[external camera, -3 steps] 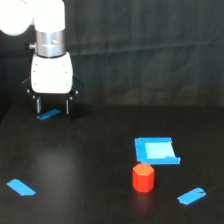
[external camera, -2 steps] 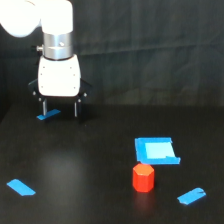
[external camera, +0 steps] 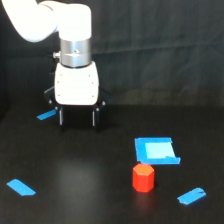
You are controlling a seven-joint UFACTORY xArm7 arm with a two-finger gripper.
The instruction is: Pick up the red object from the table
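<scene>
The red object [external camera: 143, 178] is a small red-orange stubby prism standing upright on the black table [external camera: 85, 175], toward the exterior view's right front, just in front of the blue tape square. My gripper [external camera: 77, 118] hangs from the white arm at the back left of the view, well up and to the left of the red object. Its two dark fingers [external camera: 61, 116] point down with a wide gap between them and hold nothing.
A flat square of blue tape lies just behind the red object. Blue tape strips lie on the table at the left back [external camera: 46, 115], the left front [external camera: 21, 187] and the right front [external camera: 191, 196]. A dark curtain backs the scene.
The arm and gripper have moved toward the exterior view's right, away from the back-left tape strip and closer to the red object. The red object and tape square have not moved.
</scene>
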